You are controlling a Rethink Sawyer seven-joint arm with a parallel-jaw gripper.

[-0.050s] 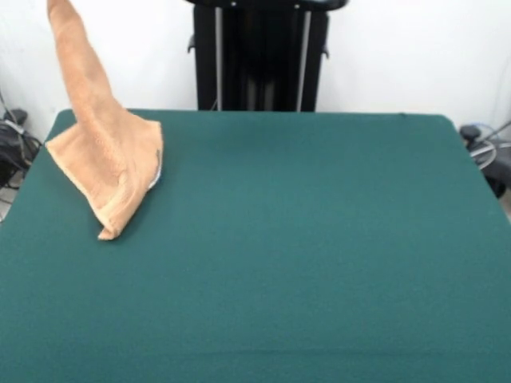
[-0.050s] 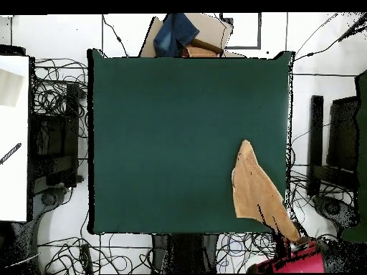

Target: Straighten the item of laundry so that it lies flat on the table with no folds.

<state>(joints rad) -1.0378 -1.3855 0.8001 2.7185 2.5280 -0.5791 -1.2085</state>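
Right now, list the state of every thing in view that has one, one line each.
towel: partly lifted, one end pulled up off the table toward the top of the front view, the lower part folded over and resting on the cloth, not flat.
table: green cover smooth, towel at one corner region.
arm: red part showing at the table's edge, over the towel's raised end.
end effector: not clearly seen; open or shut cannot be told.

red arm (image 2: 301, 259) low at picture's corner, jaws hidden
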